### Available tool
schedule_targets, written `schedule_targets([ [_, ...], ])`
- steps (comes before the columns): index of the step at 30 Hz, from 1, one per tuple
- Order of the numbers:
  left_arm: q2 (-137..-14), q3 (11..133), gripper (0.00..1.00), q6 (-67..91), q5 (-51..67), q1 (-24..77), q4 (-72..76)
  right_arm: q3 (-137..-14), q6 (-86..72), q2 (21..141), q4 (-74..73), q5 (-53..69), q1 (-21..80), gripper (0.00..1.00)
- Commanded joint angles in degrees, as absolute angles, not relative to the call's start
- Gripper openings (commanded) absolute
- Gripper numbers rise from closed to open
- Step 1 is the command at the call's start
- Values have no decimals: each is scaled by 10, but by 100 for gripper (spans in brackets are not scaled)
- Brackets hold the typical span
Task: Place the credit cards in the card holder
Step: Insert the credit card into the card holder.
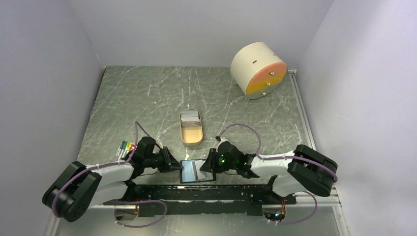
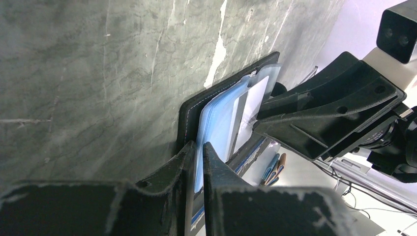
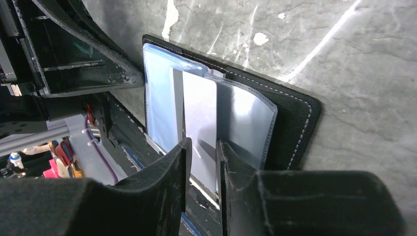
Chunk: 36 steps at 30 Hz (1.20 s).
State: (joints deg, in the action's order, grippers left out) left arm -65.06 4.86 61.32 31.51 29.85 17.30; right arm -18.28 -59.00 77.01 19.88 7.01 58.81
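Barely ajar, right claw [image 3: 203, 145] over card [image 3: 199, 101].

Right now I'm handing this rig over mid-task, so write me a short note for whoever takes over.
Left pincer: shut on the blue pockets of the holder, which lies open.
Right pincer: jaws slightly apart, straddling a white card that sits partway in a pocket.
Other cards: stacked at the far end of the tray.
Done: one card partly in.
Left: seat that card fully, then bring the rest over from the tray.
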Motion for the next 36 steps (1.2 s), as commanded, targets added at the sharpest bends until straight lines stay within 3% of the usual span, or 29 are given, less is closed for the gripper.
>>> schedule_targets([
  [1,-651,49,16,615,305,305,193,-196,-608,792,212,58,600,29],
  [4,-654,47,16,616,307,306,198,-193,-623,799,226,53,607,25],
  [7,-654,47,16,616,306,308,197,-188,-627,794,225,40,611,14],
  [10,-652,48,16,615,304,308,194,-177,-636,785,236,33,611,12],
  [19,-648,50,16,619,304,310,194,-200,-633,800,247,41,628,32],
  [36,-630,57,15,627,306,318,187,-222,-633,847,288,74,635,33],
])
